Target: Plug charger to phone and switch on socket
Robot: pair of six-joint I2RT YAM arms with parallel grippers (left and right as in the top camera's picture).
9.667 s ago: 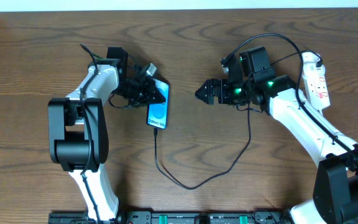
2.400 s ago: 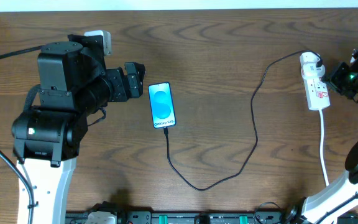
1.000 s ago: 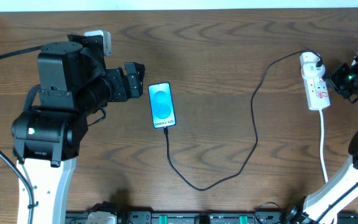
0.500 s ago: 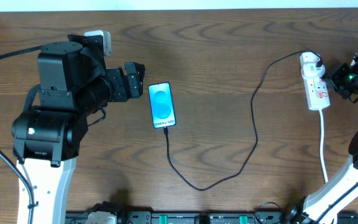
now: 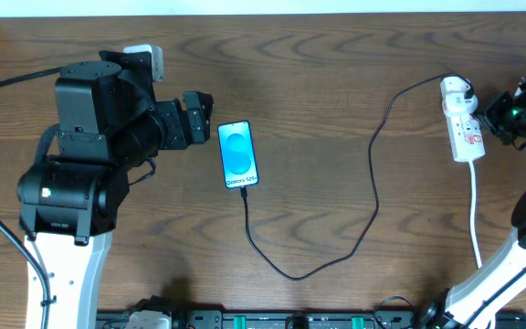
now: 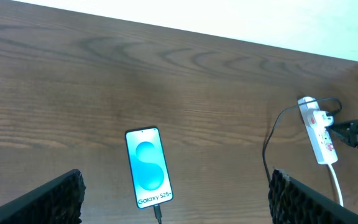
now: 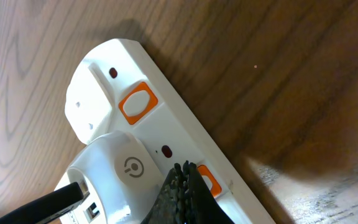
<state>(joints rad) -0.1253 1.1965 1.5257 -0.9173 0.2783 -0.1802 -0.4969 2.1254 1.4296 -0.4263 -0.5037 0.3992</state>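
Here right end effector (image 7: 181,180) closed at socket (image 7: 166,118) switch (image 7: 209,183), charger (image 7: 120,168) plug alongside; left end effector (image 6: 179,199) wide beside phone (image 6: 148,167)

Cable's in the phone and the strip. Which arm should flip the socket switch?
Right. The right gripper sits at the socket, its closed tips beside an orange switch next to the plug. The left gripper is far off, by the phone.

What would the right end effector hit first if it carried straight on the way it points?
The socket. The right end effector, shut, points at its orange switch beside the white plug; whether it already touches is unclear.
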